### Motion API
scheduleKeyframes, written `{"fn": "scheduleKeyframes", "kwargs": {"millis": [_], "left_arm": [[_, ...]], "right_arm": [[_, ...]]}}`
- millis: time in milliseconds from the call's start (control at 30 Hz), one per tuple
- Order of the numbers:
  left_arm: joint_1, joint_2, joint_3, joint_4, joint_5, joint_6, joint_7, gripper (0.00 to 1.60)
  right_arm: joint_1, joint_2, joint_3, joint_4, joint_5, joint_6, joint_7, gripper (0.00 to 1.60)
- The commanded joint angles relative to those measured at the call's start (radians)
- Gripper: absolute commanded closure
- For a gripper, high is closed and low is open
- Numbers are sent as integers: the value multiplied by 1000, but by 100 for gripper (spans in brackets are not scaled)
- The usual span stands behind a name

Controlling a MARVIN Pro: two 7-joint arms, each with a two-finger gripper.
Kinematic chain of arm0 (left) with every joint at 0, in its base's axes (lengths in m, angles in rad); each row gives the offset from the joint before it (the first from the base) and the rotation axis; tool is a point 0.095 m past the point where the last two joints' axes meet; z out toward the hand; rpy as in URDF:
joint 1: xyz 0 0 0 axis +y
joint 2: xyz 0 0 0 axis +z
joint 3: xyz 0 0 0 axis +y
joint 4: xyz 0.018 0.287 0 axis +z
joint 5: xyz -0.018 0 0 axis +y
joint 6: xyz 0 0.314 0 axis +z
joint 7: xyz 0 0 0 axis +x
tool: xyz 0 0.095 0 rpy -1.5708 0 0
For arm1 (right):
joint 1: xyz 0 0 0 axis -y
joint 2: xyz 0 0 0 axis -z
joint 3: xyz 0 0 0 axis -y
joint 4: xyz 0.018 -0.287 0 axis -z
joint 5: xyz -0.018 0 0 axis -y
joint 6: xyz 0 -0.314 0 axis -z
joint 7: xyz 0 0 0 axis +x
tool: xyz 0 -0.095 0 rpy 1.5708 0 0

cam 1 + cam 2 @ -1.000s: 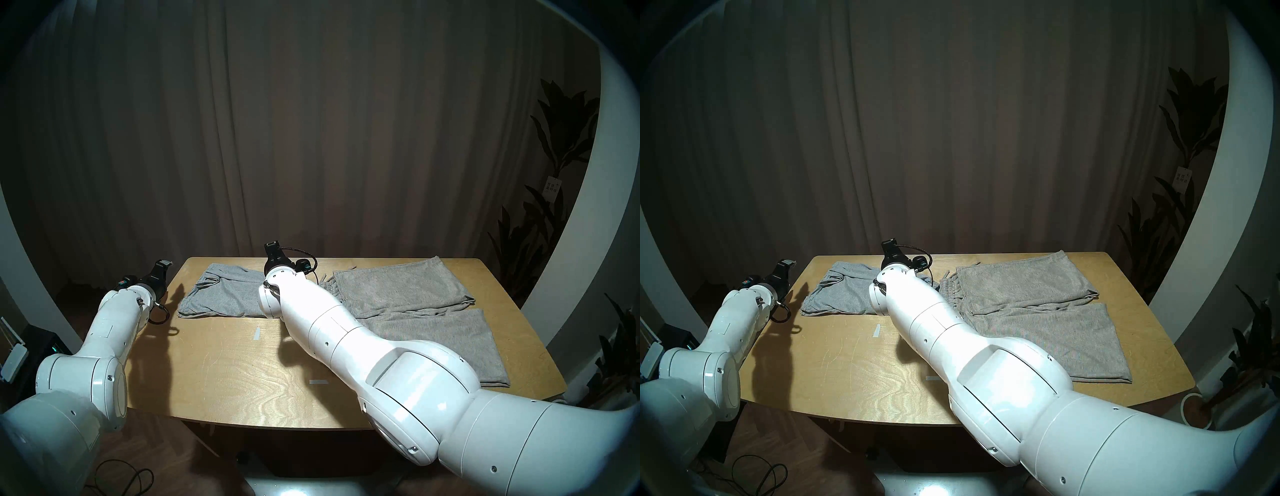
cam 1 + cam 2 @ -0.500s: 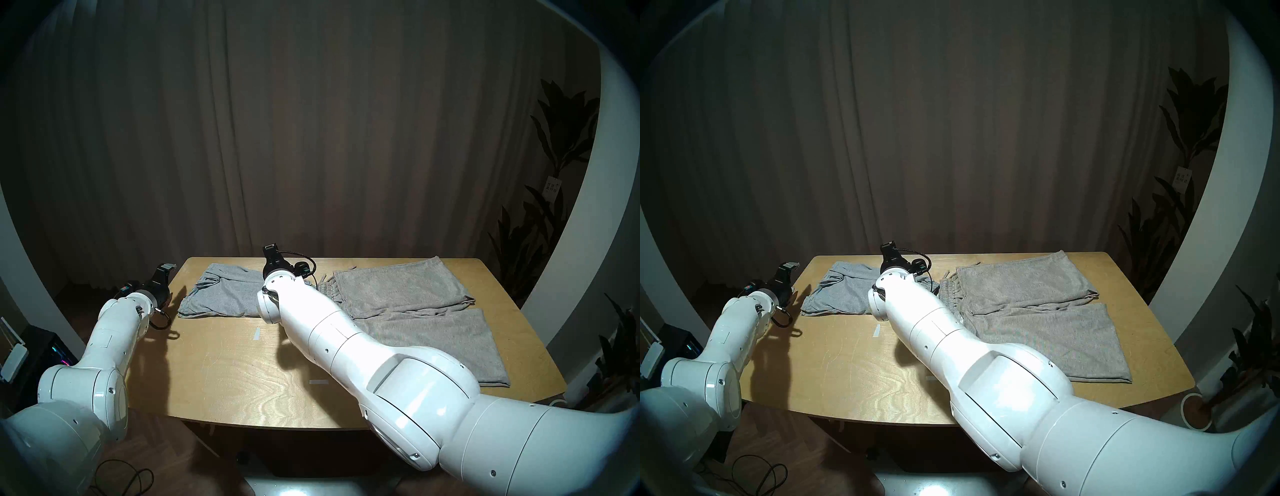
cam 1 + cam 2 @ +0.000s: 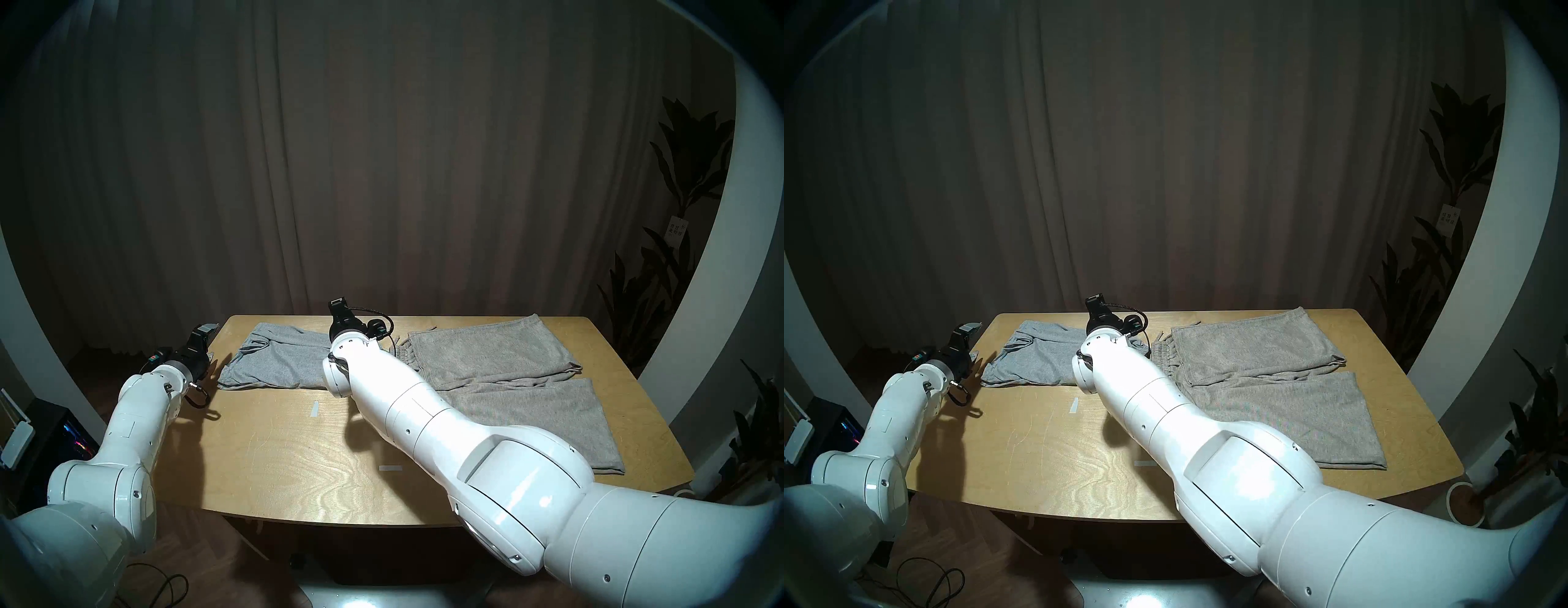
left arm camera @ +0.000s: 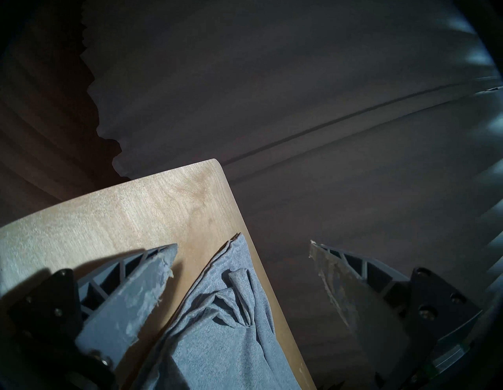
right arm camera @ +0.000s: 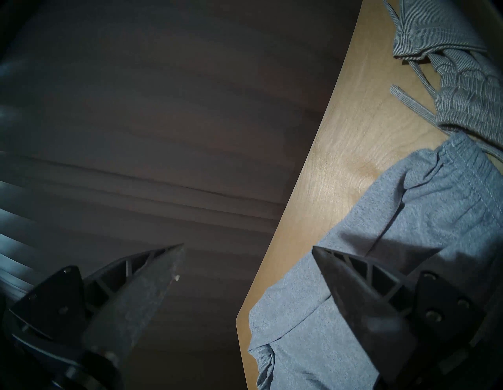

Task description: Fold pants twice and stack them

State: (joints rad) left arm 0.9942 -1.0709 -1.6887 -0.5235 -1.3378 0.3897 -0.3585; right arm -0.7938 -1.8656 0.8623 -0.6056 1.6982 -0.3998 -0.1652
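A pale wooden surface with rounded corners carries two pairs of soft knit pants. The smaller, cool light grey pair lies bunched and partly folded near the far left corner of the surface, its far side close along the far edge. The larger, warm beige-grey pair with a gathered waistband and drawstring is spread over the right half, one leg along the far edge and the other reaching toward the near right corner; its waistband lies just beside the grey pair, near the middle of the far edge.

The left end effector hovers at the left edge near the far left corner, fingers wide apart and holding nothing; in its wrist view the end of the grey pair lies below the gap between them. The right end effector hangs above the right-hand end of the grey pair, at the far edge, its fingers likewise spread and empty, one over the grey cloth and the other past the far edge.

Two short strips of grey tape are stuck on the bare wood nearer the robot. Dark pleated curtains hang behind the surface.
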Motion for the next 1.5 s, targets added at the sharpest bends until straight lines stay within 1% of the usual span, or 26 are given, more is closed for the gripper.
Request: {"fn": "scheduleKeyframes", "kwargs": {"millis": [0, 367, 700, 1000, 1267, 1467], "left_arm": [[26, 7, -9, -45, -14, 18, -56, 0], [77, 8, -22, -86, -35, 53, -112, 0], [129, 8, -33, -130, -52, 78, -160, 0], [179, 6, -42, -171, -65, 95, -195, 0], [221, 8, -51, -199, -74, 106, -216, 0], [246, 17, -62, -224, -78, 107, -226, 0]], "right_arm": [[26, 40, -10, -33, -28, -9, 23, 0], [48, 111, -34, -51, -71, -24, 43, 0], [43, 169, -56, -63, -103, -33, 59, 0], [38, 208, -73, -80, -122, -40, 69, 0], [40, 283, -111, -73, -171, -42, 89, 0], [33, 318, -141, -75, -200, -41, 104, 0]]}}
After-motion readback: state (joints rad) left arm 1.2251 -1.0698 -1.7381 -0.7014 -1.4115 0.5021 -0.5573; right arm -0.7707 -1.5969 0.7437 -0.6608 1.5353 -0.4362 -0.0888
